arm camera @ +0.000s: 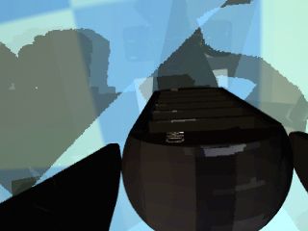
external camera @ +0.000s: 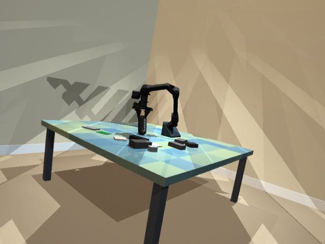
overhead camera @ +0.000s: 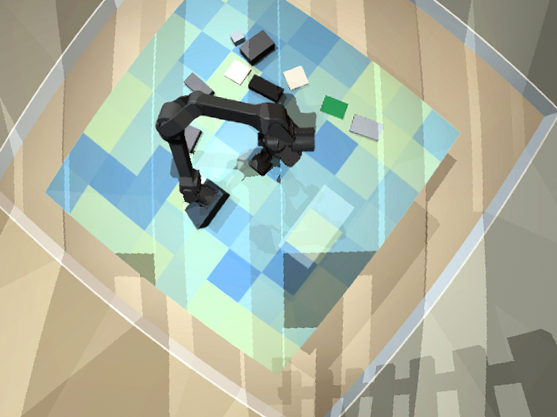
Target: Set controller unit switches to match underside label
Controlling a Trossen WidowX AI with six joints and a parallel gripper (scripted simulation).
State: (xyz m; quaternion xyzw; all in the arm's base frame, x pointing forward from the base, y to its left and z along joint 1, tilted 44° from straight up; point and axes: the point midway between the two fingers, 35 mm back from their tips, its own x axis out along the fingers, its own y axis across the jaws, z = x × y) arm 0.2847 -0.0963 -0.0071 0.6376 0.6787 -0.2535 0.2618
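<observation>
The dark controller unit (external camera: pixel 142 126) (arm camera: pixel 207 183) hangs on end, long axis about vertical, low over the bench; whether its lower end touches is unclear. My gripper (external camera: pixel 142 116) (arm camera: pixel 204 148) is shut on it, with a fingertip at each side of its rounded upper end. In the wrist view the row of rocker switches (arm camera: pixel 199 108) runs away from the camera, dark and steeply foreshortened, with small print at the near end; the settings cannot be read. The exterior view shows small white marks on one long face, too small to read. In the top view the arm largely hides the unit.
Near the arm lie a black block (overhead camera: pixel 265 87), a large dark block (overhead camera: pixel 258 46), a small grey cube (overhead camera: pixel 238 38), a white plate (overhead camera: pixel 238 72) and a cream plate (overhead camera: pixel 295 77). A green plate (overhead camera: pixel 333 106) and a light grey plate (overhead camera: pixel 366 127) lie farther right. Dark grey blocks (external camera: pixel 176 145) lie near the arm base.
</observation>
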